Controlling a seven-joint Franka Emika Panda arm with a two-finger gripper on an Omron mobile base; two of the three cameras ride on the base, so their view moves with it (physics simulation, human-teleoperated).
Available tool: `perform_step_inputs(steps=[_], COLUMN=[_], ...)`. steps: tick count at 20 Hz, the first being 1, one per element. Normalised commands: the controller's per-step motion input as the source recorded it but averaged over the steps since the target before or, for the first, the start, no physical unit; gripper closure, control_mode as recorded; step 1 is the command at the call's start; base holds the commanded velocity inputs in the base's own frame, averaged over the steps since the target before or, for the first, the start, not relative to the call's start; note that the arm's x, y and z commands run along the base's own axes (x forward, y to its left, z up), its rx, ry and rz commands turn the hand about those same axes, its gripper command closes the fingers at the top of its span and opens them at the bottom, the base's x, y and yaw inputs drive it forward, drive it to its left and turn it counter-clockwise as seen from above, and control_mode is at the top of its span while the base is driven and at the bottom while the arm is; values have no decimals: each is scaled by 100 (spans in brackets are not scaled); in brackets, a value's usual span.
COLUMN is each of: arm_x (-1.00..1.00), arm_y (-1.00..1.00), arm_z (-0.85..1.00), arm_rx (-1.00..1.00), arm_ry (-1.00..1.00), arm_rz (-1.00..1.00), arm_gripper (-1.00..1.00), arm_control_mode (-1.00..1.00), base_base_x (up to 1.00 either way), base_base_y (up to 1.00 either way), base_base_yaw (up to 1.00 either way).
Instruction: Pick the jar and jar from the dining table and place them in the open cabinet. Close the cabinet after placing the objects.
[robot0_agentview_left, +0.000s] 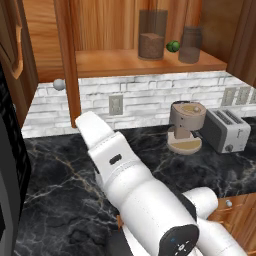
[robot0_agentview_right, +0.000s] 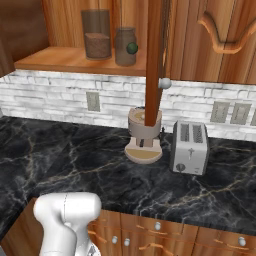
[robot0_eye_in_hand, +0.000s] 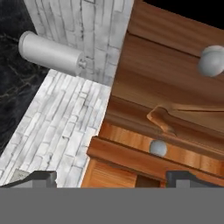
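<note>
Over the black marble counter (robot0_agentview_left: 60, 200) the white arm (robot0_agentview_left: 135, 190) reaches up and away from the base, its forearm slanting toward the edge of the open wooden door (robot0_agentview_left: 70, 60) of the cabinet (robot0_agentview_left: 150, 62). Hand view: the two dark fingertips (robot0_eye_in_hand: 40, 177) rise far apart at the bottom of the frame, nothing between them, so the gripper (robot0_eye_in_hand: 114, 178) is spread wide and empty; ahead of it lie door panels with arched raised trim, two round silver knobs (robot0_eye_in_hand: 158, 148) and a white brick wall (robot0_eye_in_hand: 65, 127) with a grey cylinder (robot0_eye_in_hand: 51, 53) mounted on it. On the cabinet shelf stand two jars: a tall clear jar (robot0_agentview_left: 152, 34) part filled with brown, and a smaller dark jar (robot0_agentview_left: 190, 45) just beside it, with one small green ball (robot0_agentview_left: 173, 46) between them. On the counter below: one round grey-brown appliance (robot0_agentview_left: 185, 127) on a tan disc base, and one silver two-slot toaster (robot0_agentview_left: 225, 130) just beside it. Wall outlets: the right base view shows one under the shelf and three more past the toaster.
</note>
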Motion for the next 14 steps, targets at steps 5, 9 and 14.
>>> perform_step_inputs(steps=[5, 9, 14], arm_x=[49, 53, 21], arm_y=[16, 28, 64], arm_z=[0, -4, -8], arm_rx=[0, -1, -7], arm_ry=[0, 0, 0], arm_rz=[0, -3, -5], arm_gripper=[-100, -100, -100], arm_control_mode=[-100, -100, -100], base_base_x=[0, 0, 0], base_base_y=[0, 0, 0], base_base_yaw=[0, 0, 0])
